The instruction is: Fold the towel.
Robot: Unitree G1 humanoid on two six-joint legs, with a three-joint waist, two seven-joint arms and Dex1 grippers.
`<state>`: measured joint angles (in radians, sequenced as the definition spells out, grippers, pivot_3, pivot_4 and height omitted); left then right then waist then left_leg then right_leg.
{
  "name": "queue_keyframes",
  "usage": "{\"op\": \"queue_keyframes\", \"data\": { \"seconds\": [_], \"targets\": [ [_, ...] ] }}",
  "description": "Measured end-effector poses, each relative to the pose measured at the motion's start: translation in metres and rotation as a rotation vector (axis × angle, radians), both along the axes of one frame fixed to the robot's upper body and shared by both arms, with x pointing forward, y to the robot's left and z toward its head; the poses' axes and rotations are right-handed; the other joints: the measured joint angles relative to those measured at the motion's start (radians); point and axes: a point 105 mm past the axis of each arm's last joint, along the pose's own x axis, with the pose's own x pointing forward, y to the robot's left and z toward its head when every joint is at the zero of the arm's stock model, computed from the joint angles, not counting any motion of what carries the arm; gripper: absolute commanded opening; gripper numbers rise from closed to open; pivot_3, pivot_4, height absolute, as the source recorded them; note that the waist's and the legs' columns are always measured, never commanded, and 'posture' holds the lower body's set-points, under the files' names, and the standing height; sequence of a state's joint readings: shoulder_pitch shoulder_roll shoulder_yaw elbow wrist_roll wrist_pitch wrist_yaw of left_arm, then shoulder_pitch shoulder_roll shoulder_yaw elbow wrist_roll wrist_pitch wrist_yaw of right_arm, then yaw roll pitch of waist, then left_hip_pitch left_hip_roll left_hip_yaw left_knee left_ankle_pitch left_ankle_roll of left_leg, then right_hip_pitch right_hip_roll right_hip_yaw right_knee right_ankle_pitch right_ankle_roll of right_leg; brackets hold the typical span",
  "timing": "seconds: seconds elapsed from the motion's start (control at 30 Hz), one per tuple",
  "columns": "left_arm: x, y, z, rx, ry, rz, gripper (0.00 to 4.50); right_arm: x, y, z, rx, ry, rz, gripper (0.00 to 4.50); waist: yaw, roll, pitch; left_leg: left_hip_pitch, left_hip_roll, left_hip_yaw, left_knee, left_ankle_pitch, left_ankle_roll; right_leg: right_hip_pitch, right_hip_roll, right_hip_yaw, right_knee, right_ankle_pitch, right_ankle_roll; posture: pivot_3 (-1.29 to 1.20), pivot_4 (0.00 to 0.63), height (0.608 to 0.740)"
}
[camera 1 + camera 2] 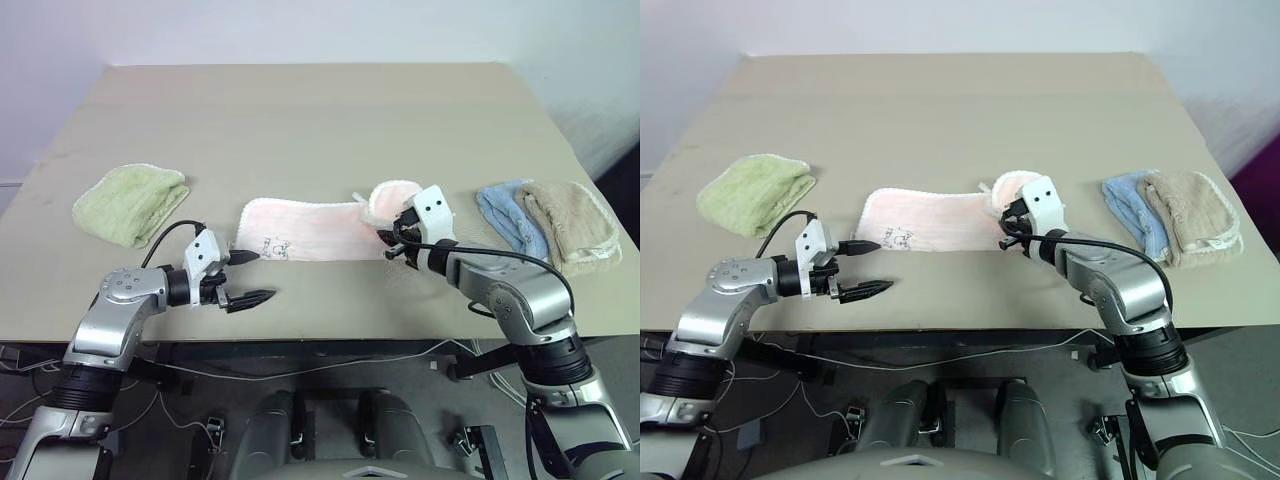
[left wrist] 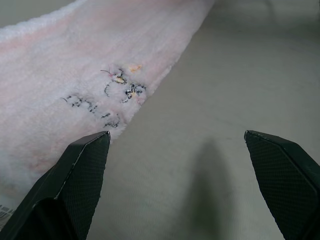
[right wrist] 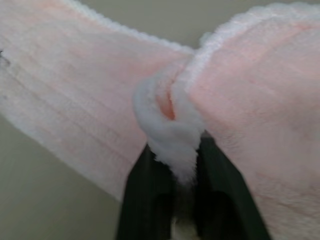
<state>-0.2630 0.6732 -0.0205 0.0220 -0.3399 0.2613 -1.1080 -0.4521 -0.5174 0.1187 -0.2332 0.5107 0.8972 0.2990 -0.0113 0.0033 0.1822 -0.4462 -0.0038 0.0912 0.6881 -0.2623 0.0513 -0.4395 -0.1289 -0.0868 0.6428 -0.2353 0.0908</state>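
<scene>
Towel [image 1: 300, 229] lay flat on the bench [image 1: 320, 120], its right end curled over, pinched in my right claw [image 3: 175, 170]. Left claw [image 1: 247, 276] gaped empty beside its near-left corner. A thin pinch could slip, undoing the fold.

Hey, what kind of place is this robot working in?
Probably a lab or test room: a plain beige table against a bare white wall, loose cables running under it, and folded practice towels laid out, light green, blue, beige.
</scene>
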Motion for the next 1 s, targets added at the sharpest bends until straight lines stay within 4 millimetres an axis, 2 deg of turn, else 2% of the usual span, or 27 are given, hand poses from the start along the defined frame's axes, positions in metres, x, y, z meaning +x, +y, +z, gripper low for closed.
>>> {"op": "queue_keyframes", "data": {
  "seconds": [0.1, 0.2, 0.4, 0.53, 0.6, 0.7, 0.9, 1.0],
  "targets": [
    [-0.001, 0.001, -0.002, 0.000, 0.016, 0.004, 4.50, -0.005, 0.003, -0.006, 0.012, 0.029, 0.021, 2.58, 0.000, 0.000, 0.000, 0.000, 0.000, 0.000, 0.000, 0.000, 0.000, 0.000, 0.000, 0.000, 0.000, 0.000, 0.000, 0.00, 0.150, 0.701],
    [-0.003, 0.001, -0.003, -0.015, 0.036, 0.011, 4.50, -0.009, 0.003, 0.004, 0.037, -0.001, 0.043, 3.61, 0.000, 0.000, 0.000, 0.000, 0.000, 0.000, 0.000, 0.000, 0.000, 0.000, 0.000, 0.000, 0.000, 0.000, 0.000, 0.00, 0.150, 0.701],
    [-0.003, -0.002, 0.009, -0.196, 0.093, 0.099, 4.50, -0.012, -0.014, 0.045, 0.134, -0.142, 0.033, 3.61, 0.001, 0.000, 0.000, 0.000, 0.000, -0.002, -0.001, 0.000, 0.000, 0.001, 0.000, 0.000, -0.002, 0.000, 0.000, 0.00, 0.150, 0.701],
    [-0.001, 0.000, 0.012, -0.323, 0.177, 0.200, 4.50, 0.001, -0.031, 0.050, 0.166, -0.169, -0.045, 2.76, 0.000, 0.000, 0.000, 0.001, 0.000, -0.001, -0.001, 0.000, -0.001, 0.003, 0.000, -0.001, -0.002, 0.000, 0.000, 0.00, 0.150, 0.701],
    [0.000, 0.000, 0.012, -0.383, 0.222, 0.259, 4.50, 0.011, -0.037, 0.043, 0.154, -0.167, -0.080, 2.09, -0.001, 0.000, 0.000, 0.002, 0.000, -0.001, -0.001, 0.000, -0.001, 0.003, 0.000, -0.001, -0.002, 0.000, 0.000, 0.00, 0.150, 0.701],
    [0.000, 0.001, 0.008, -0.446, 0.301, 0.357, 4.50, 0.023, -0.034, 0.029, 0.140, -0.163, -0.082, 1.16, -0.002, 0.000, 0.000, 0.002, 0.000, -0.001, -0.002, 0.001, -0.001, 0.003, 0.001, -0.001, -0.002, 0.000, 0.001, 0.00, 0.150, 0.701],
    [-0.013, 0.000, -0.002, -0.533, 0.427, 0.471, 4.50, 0.034, -0.017, -0.016, 0.120, -0.077, -0.018, 1.16, 0.000, -0.001, 0.000, 0.003, 0.000, -0.001, -0.002, 0.001, -0.001, 0.005, 0.002, -0.002, -0.002, 0.000, 0.001, 0.00, 0.150, 0.701],
    [-0.017, 0.002, -0.003, -0.564, 0.464, 0.532, 4.50, 0.035, -0.013, -0.026, 0.079, -0.090, 0.016, 1.16, -0.001, -0.002, -0.001, 0.005, 0.000, -0.002, -0.002, 0.001, -0.001, 0.007, 0.003, -0.001, -0.003, 0.000, 0.001, 0.00, 0.150, 0.701]
  ]
}}
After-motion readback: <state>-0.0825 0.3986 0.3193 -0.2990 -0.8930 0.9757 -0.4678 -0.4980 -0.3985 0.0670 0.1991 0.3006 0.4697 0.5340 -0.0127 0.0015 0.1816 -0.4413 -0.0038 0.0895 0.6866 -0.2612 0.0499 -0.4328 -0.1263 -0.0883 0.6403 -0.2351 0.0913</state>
